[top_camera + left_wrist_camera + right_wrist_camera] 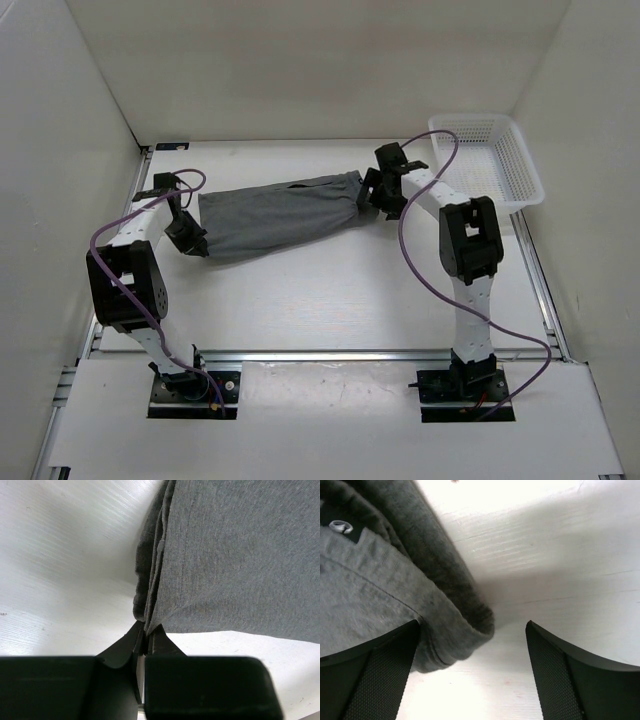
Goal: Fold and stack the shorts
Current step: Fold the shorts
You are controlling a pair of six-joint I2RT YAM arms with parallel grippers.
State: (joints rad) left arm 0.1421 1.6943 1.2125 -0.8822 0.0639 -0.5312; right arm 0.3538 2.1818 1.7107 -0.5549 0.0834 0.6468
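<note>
Two grippers work at one pair of grey shorts [275, 215]. The left gripper [187, 235] is at the end of the shorts farthest from the basket [527, 170], its jaws closed tight on a bunched corner of the fabric. The shorts lie stretched long across the table [330, 290], left of the basket and nearer than it. The right gripper [472, 625] is at the waistband end, just beside the basket's near-left corner. Its jaws are spread wide and grip nothing, with the waistband hem against one finger [380, 670].
</note>
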